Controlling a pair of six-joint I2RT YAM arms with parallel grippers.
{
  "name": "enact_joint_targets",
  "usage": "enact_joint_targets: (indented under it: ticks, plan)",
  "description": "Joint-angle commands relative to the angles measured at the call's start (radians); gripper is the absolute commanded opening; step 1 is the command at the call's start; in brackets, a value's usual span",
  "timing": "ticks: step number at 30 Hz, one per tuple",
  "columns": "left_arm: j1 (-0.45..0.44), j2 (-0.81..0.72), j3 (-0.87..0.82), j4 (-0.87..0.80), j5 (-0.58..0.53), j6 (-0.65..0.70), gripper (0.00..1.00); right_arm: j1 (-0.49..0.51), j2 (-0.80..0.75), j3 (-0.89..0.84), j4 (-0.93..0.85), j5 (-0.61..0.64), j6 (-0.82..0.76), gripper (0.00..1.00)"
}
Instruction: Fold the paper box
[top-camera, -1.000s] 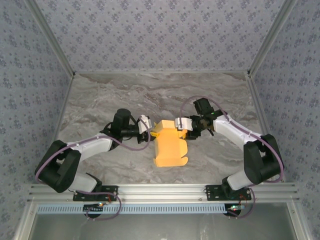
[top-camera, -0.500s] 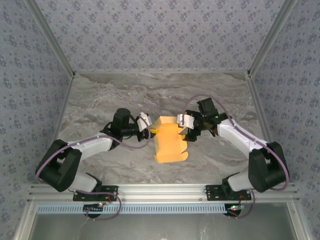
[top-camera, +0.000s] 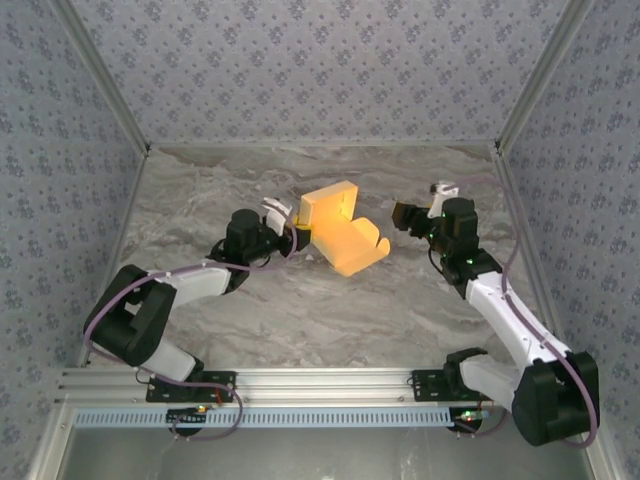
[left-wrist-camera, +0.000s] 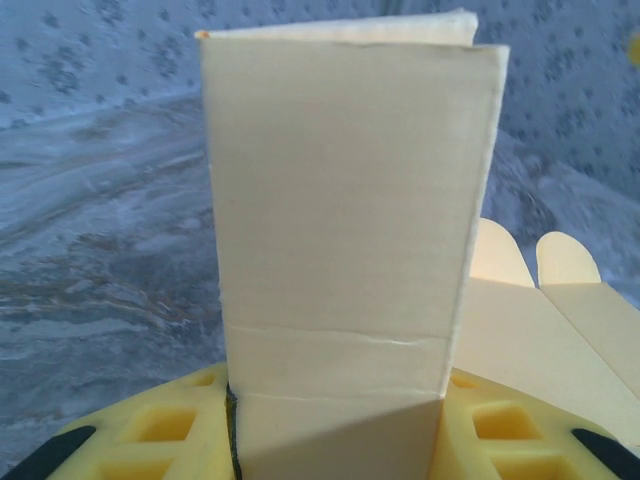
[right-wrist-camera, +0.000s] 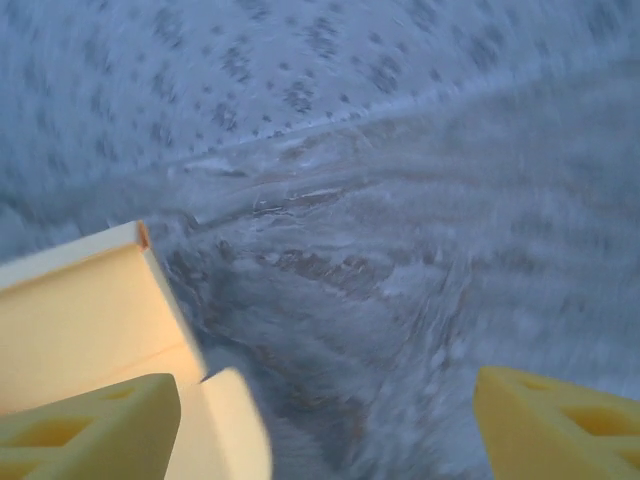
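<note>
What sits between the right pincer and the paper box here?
Only bare table. The top view shows a short stretch of marble between the right pincer and the paper box; the right wrist view agrees.

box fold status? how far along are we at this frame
Roughly midway, judging by shape. Done: the paper box is creased and partly raised, with one panel standing upright. In hand: the left gripper is clamped on that panel, while the right gripper is open and clear of the box. Left: the rounded flaps lie loose and untucked, so the box is not closed yet.
</note>
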Motion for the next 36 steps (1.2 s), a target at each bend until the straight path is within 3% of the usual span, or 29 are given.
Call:
enact_joint_targets:
  ticks: [1,4,16,18,21,23,24,26,29,34,36]
  plan:
    - [-0.017,-0.015,0.032,0.094,-0.171,-0.13,0.21,0.062,-0.044,-0.042,-0.205,0.044,0.831,0.79]
    - [-0.016,-0.007,0.039,0.106,-0.207,-0.17,0.21,0.161,-0.047,-0.127,-0.025,0.067,0.997,0.79]
    - [-0.024,0.037,0.032,0.15,-0.215,-0.282,0.21,0.177,0.217,0.01,0.185,-0.196,1.108,0.74]
    - [-0.029,0.04,0.026,0.154,-0.221,-0.281,0.21,0.182,0.239,0.021,0.209,-0.197,1.112,0.64]
    - [-0.028,0.053,0.021,0.172,-0.226,-0.305,0.21,0.188,0.247,0.046,0.164,-0.177,1.092,0.22]
    - [-0.028,0.057,0.019,0.181,-0.212,-0.322,0.23,0.19,0.249,0.072,0.113,-0.158,1.036,0.02]
    - [-0.029,0.06,0.018,0.183,-0.207,-0.331,0.25,0.189,0.25,0.086,0.073,-0.149,1.004,0.0]
    - [-0.028,0.062,0.007,0.193,-0.203,-0.354,0.31,0.182,0.255,0.129,-0.015,-0.121,0.919,0.0]
    - [-0.014,0.048,-0.014,0.189,-0.18,-0.417,0.52,0.164,0.257,0.172,-0.118,-0.086,0.784,0.0]
    - [-0.012,-0.024,-0.041,0.08,-0.093,-0.406,0.82,0.128,0.3,0.325,-0.316,-0.041,0.401,0.0]
    - [-0.012,-0.078,-0.078,0.07,-0.084,-0.393,0.87,0.108,0.338,0.403,-0.399,-0.058,0.242,0.0]
